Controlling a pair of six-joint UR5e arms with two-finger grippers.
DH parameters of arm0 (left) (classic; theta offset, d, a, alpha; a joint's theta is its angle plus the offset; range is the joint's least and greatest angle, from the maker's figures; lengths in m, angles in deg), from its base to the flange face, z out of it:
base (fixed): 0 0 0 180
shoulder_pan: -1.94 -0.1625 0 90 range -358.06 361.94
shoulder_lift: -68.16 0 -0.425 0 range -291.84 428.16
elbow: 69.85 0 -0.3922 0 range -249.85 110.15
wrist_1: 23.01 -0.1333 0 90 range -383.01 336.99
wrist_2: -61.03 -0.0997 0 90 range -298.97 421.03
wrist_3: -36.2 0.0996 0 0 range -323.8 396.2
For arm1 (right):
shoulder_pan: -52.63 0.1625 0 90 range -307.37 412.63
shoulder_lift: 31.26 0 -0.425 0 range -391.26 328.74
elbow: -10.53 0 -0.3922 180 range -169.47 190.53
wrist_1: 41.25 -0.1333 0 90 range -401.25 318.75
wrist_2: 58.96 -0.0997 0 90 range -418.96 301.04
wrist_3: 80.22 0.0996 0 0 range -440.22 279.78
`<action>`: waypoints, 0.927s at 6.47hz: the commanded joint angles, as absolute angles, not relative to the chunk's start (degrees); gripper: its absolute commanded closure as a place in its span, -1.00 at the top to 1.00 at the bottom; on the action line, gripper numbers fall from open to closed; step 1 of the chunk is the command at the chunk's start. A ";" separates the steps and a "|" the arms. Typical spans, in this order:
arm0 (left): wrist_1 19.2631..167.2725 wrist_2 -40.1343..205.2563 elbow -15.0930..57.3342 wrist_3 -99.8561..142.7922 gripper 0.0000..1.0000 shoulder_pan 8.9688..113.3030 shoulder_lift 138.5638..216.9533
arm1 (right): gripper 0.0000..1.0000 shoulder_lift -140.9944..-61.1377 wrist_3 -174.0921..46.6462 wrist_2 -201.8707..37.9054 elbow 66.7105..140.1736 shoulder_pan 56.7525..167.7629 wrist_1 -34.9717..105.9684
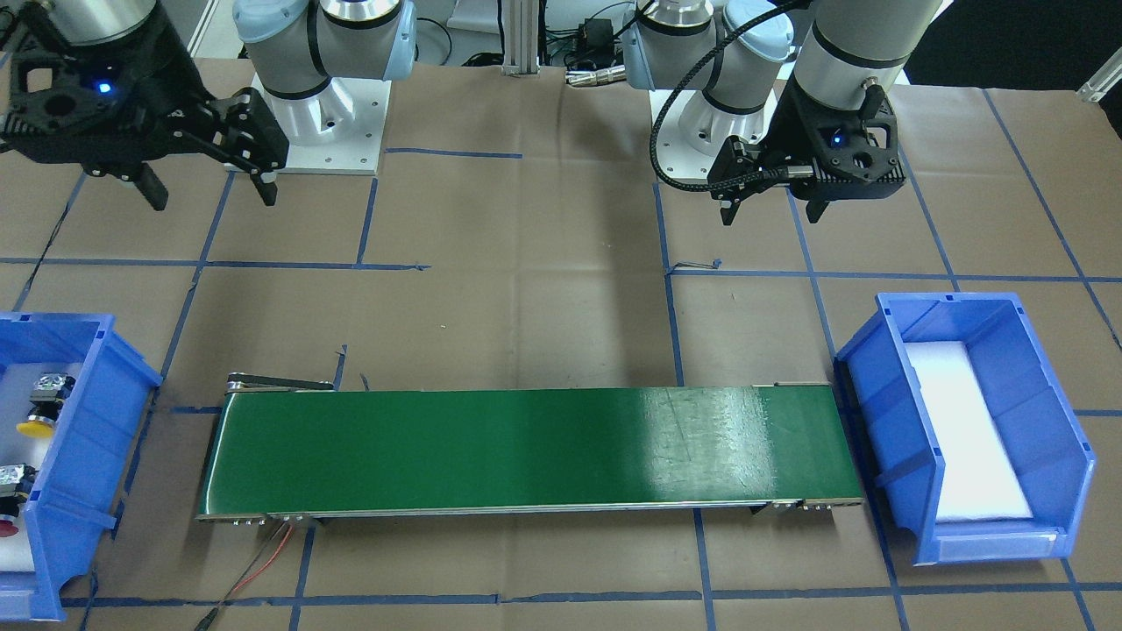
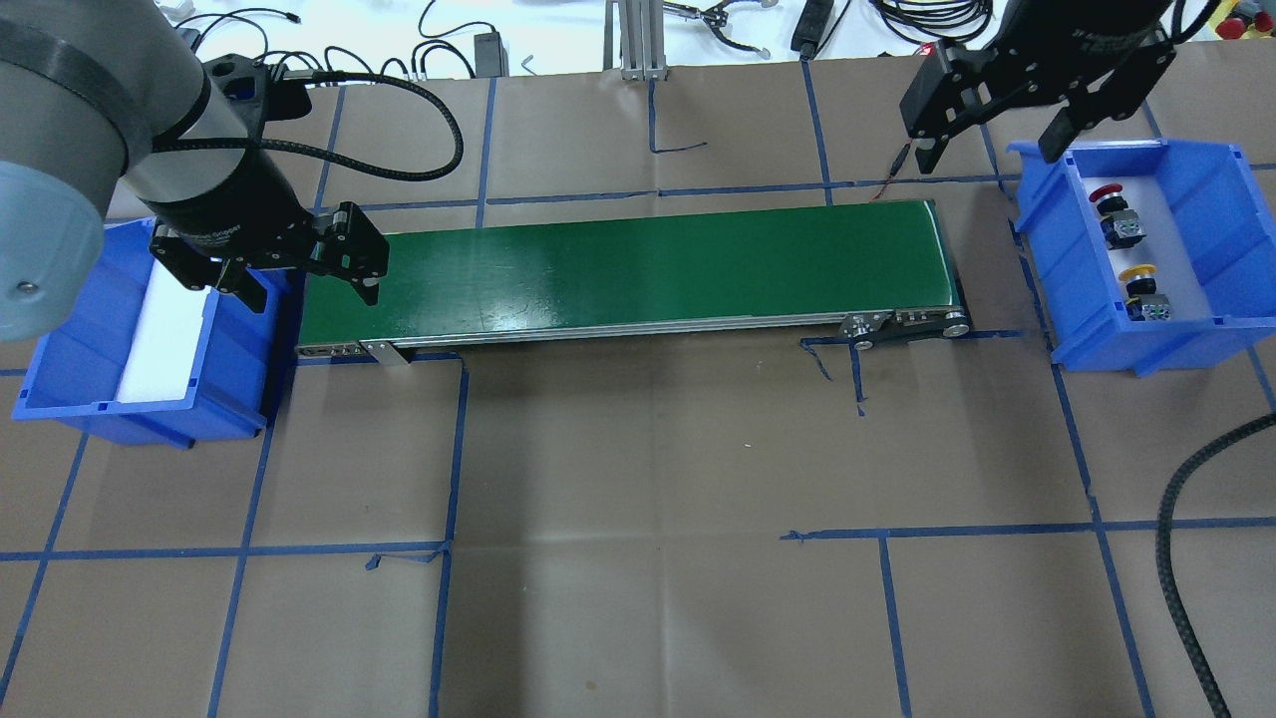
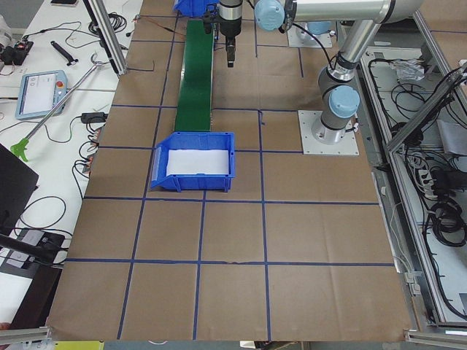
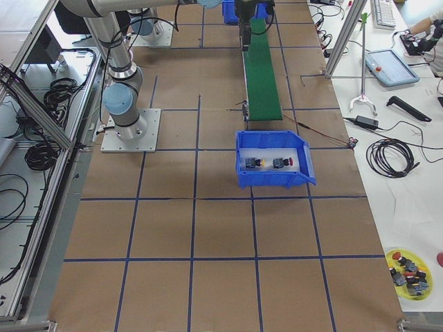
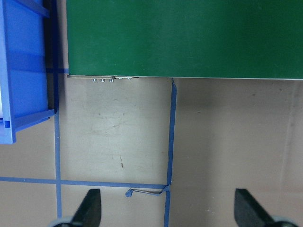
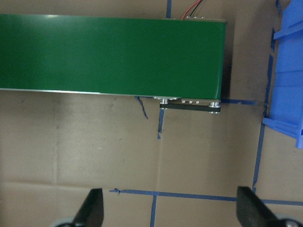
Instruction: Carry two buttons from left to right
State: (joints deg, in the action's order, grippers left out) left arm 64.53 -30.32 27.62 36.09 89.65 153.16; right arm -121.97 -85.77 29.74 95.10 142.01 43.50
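Note:
The yellow-capped button (image 2: 1138,281) and the red-capped button (image 2: 1109,204) lie on white foam in the blue bin (image 2: 1211,209) on my right. They also show in the front-facing view, yellow (image 1: 39,419) and red (image 1: 10,513). My right gripper (image 2: 987,155) is open and empty, raised near the conveyor's right end, beside that bin. My left gripper (image 2: 309,291) is open and empty, above the brown paper beside the conveyor's left end, next to the other blue bin (image 2: 60,359), which holds only white foam. Both wrist views show wide-apart fingertips (image 5: 92,208) (image 6: 92,208) over brown paper.
A green conveyor belt (image 2: 638,264) runs between the two bins. Brown paper with blue tape lines covers the table (image 2: 638,548). Red and black wires (image 1: 263,561) trail from the conveyor's end. A black cable (image 2: 1186,558) hangs at the right.

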 commanded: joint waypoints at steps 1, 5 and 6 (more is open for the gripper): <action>64.53 -30.38 27.62 36.11 1.00 89.66 153.15 | 1.00 -123.28 -85.67 29.63 103.05 142.54 43.82; 64.53 -30.38 27.71 36.11 1.00 89.66 153.15 | 1.00 -124.07 -85.06 29.37 103.17 142.98 44.36; 64.53 -30.38 27.62 36.11 1.00 89.66 153.15 | 1.00 -124.24 -85.49 29.63 103.17 142.89 44.18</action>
